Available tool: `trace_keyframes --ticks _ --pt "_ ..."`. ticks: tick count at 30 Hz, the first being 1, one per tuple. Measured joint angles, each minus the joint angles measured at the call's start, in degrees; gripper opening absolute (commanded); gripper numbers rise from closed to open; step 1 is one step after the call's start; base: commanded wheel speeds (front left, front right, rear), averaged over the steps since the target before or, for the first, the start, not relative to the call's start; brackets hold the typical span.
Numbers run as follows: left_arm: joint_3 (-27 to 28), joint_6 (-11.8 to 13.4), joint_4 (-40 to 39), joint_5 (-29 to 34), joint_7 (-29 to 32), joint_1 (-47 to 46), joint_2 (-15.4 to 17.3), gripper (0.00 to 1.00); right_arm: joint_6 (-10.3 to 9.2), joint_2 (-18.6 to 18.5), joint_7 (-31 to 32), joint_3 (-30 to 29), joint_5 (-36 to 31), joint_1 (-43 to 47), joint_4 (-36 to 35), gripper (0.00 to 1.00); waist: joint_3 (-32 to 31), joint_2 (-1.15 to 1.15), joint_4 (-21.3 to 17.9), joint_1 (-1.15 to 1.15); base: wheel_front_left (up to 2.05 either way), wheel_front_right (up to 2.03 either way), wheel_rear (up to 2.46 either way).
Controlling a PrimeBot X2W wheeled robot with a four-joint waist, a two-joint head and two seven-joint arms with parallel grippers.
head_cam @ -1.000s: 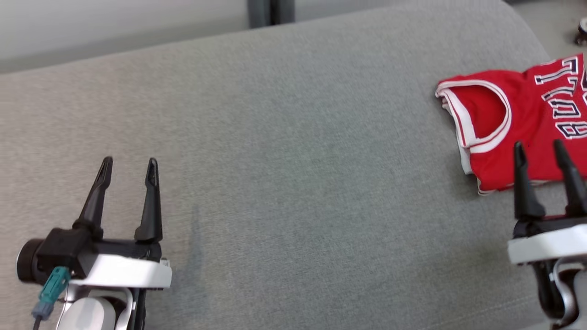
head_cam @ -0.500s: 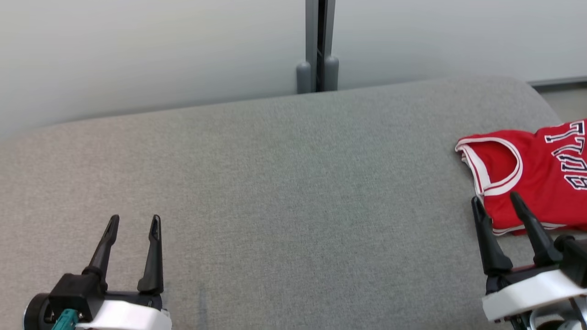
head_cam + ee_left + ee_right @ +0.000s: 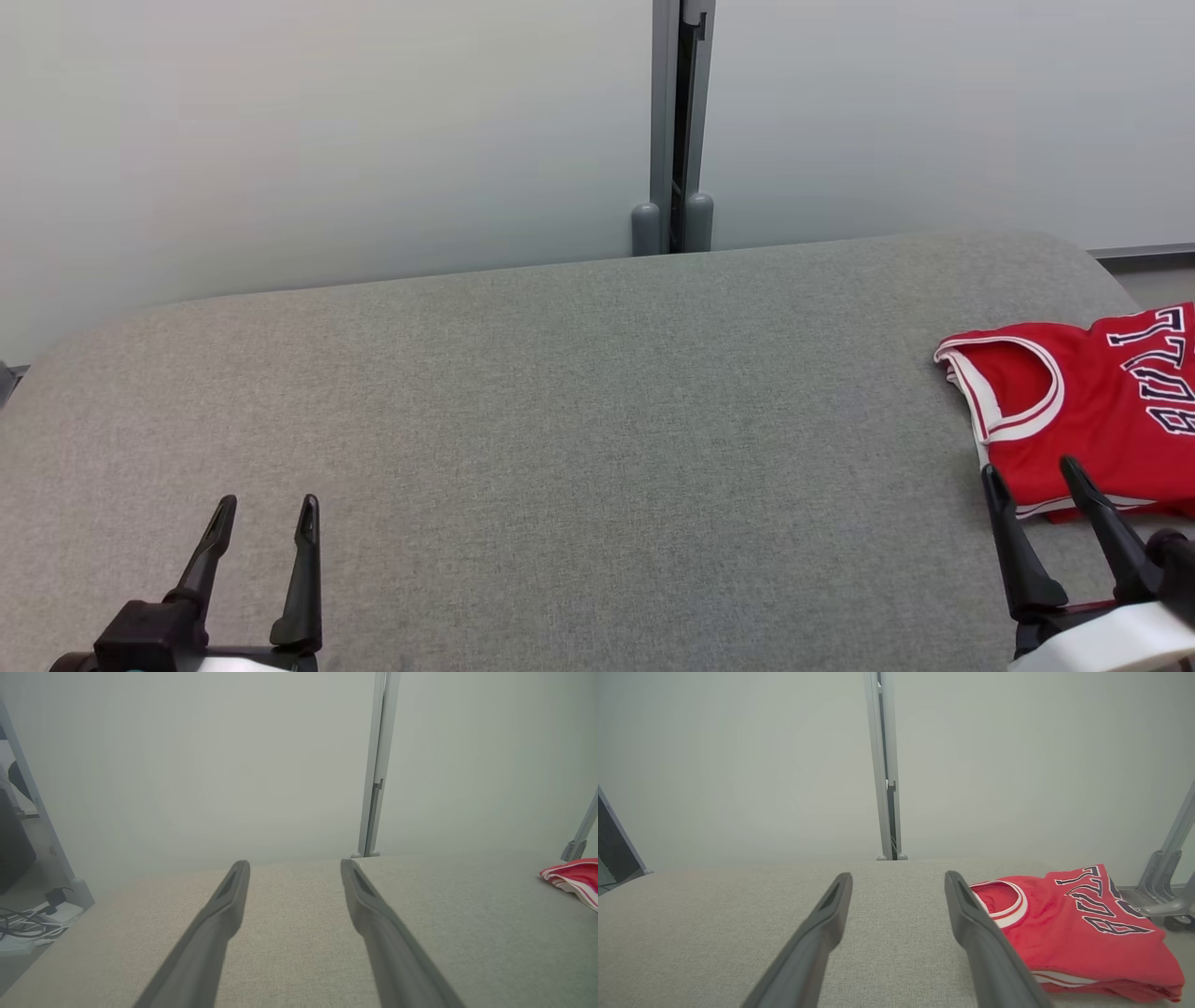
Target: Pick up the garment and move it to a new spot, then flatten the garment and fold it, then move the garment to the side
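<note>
Grey woven fabric covers the wide, round-cornered table (image 3: 579,411), which stands against a pale frosted wall (image 3: 327,131) split by a grey metal post (image 3: 681,121). At the lower left of the head view the left claw (image 3: 267,504) sits over bare fabric, its two dark fingers spread and empty. Well to the right, the folded red sleeveless jersey with white trim and dark lettering (image 3: 1092,420) lies at the table's right end, and the right claw (image 3: 1029,467), likewise spread and empty, points at its near edge; it does not touch the jersey
</note>
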Motion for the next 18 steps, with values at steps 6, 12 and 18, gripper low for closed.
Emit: trace_keyframes --ticks 6,12,18 --pt "0.23 0.45 -0.55 -0.42 0.57 0.48 0.37 1.0 0.0 0.38 0.26 -0.37 -0.16 0.62 -1.16 1.0 0.07 0.0 0.2 0.0 0.0 0.0 0.0" --pt "0.16 0.6 -0.85 -0.54 0.99 0.73 0.59 1.0 0.0 0.8 0.25 -0.52 -0.2 0.65 -1.64 1.0 0.29 0.0 0.56 0.0 0.0 0.0 0.0" --pt "-0.19 0.63 -0.78 -0.91 1.24 0.71 0.6 1.0 0.0 0.94 0.25 -0.7 -0.26 0.67 -1.7 1.0 0.33 0.0 1.03 0.0 0.0 0.0 0.0"
